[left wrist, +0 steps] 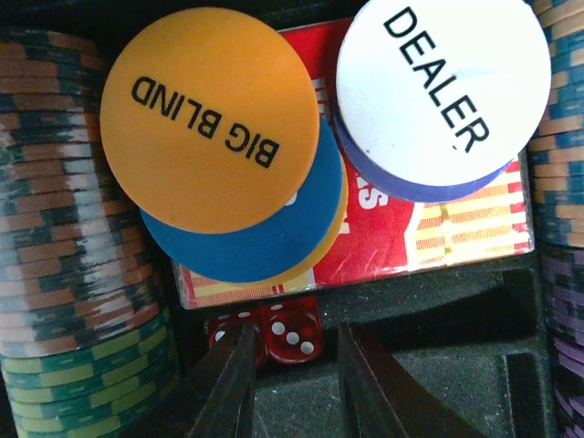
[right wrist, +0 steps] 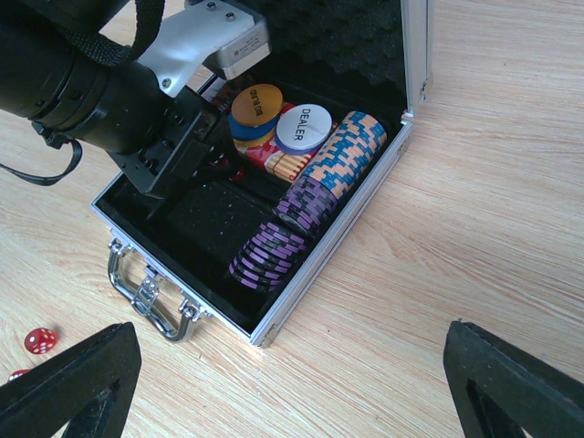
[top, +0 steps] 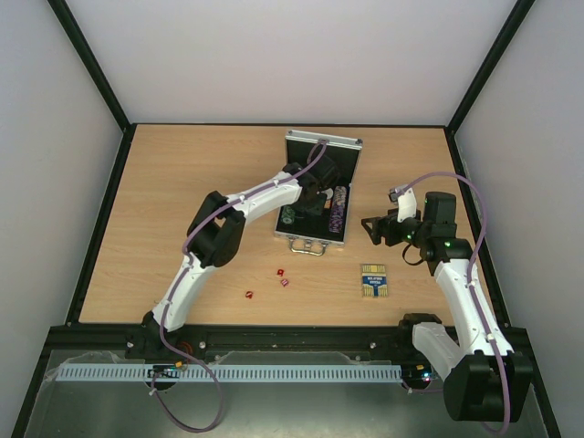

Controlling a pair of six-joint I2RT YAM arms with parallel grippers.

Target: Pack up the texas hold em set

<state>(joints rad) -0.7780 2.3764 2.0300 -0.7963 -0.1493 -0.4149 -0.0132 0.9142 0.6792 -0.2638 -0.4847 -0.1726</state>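
Observation:
The silver case [top: 349, 205] lies open at mid-table, its lid [top: 325, 149] propped up behind. Rows of poker chips [right wrist: 301, 214] fill its right side, and more chips [left wrist: 73, 274] its left. The BIG BLIND disc [left wrist: 208, 119] and DEALER disc [left wrist: 443, 87] rest on a red card deck [left wrist: 392, 233]. My left gripper [left wrist: 297, 370] reaches into the case, jaws slightly apart and empty. Two red dice [left wrist: 292, 333] lie just beyond its tips. Three more dice [top: 280, 272] and the blue-and-yellow deck box [top: 373, 280] sit on the table. My right gripper [top: 374, 228] hovers open beside the case.
The case's metal handle [right wrist: 151, 292] points toward the arms. One loose die [right wrist: 38, 339] lies on the wood near the handle. A black frame [top: 274, 327] borders the table, with white walls behind.

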